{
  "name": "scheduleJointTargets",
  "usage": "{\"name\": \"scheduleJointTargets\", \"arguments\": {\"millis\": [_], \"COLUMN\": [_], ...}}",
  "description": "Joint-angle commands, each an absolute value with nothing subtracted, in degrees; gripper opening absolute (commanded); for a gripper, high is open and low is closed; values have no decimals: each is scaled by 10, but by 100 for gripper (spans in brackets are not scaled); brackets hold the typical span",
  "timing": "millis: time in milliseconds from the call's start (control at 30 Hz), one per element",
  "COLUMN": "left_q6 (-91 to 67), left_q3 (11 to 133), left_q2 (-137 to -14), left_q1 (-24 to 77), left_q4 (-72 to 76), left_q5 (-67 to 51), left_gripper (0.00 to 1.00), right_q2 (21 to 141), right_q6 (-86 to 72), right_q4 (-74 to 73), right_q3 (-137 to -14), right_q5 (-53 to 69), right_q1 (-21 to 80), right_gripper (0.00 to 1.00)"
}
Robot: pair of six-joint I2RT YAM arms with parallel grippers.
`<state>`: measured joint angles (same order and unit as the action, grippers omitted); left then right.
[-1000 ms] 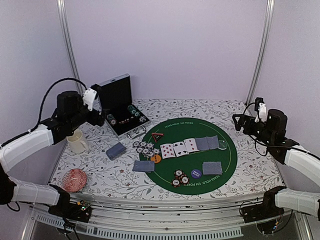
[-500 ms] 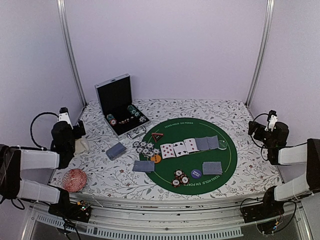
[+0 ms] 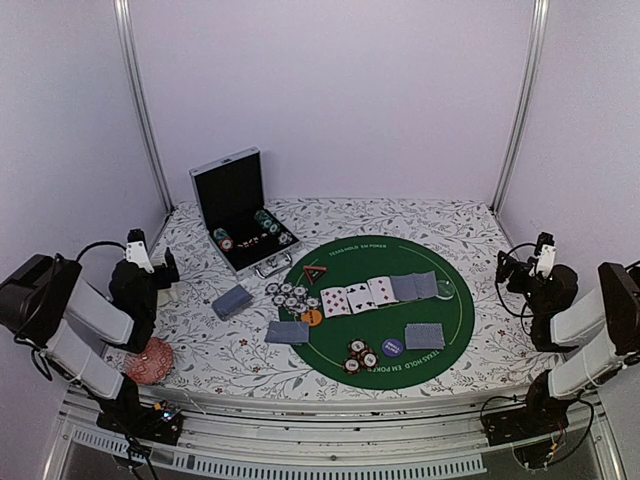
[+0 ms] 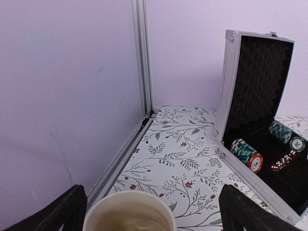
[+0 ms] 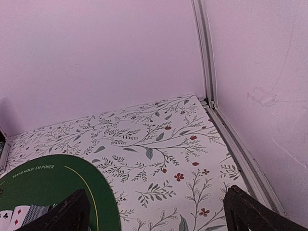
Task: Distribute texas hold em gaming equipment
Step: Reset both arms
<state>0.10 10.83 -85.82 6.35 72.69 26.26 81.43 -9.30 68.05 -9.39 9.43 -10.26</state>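
Currently both jaws are spread and nothing is pinched; the left gripper [image 4: 153,211] is positioned at the cream mug [image 4: 127,214], the right gripper [image 5: 156,211] by the counter's [image 5: 159,144] right edge. Cards [image 3: 372,291] and poker chips [image 3: 289,295] are laid on the green mat [image 3: 440,330]; more chips are seen in the open case [image 3: 232,190].

A table [image 3: 450,215] covered with a white cloth printed with leaves and small red flowers is seen, enclosed by pale walls. A round green poker mat [image 3: 445,325] is spread on its centre-right part. An open aluminium case [image 3: 230,190] is set at the far left, its lid raised upright. A stack of blue-grey-backed cards [image 3: 232,300] is laid on the cloth just left of the mat. A cream mug [image 4: 129,216] is stood by the left edge, and a red patterned round object [image 3: 150,360] is placed near the front left corner.
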Motion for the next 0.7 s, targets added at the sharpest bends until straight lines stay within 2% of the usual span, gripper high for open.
{"name": "scheduleJointTargets", "arguments": {"millis": [0,33,133,200,333,667], "left_q6": [30,14,17,14,16,16], "left_q3": [120,128,129,133,131,131], "left_q2": [-901,-885,-895,-888,-892,-894], "left_q1": [57,51,43,43,43,43], "left_q4": [810,765,781,764,772,776], "left_q5": [200,189,184,184,184,184], "left_gripper": [98,98,98,98,98,98], "right_q2": [831,842,891,882,882,884], "right_q6": [-65,-51,-5,15,3,6], "right_q4": [747,748,792,746,766,756], "right_q3": [-112,-118,-124,-136,-126,-134], "right_q5": [164,193,201,180,152,168], "right_q1": [-104,-101,-66,-65,-65,-65], "right_gripper": [99,99,99,99,99,99]}}
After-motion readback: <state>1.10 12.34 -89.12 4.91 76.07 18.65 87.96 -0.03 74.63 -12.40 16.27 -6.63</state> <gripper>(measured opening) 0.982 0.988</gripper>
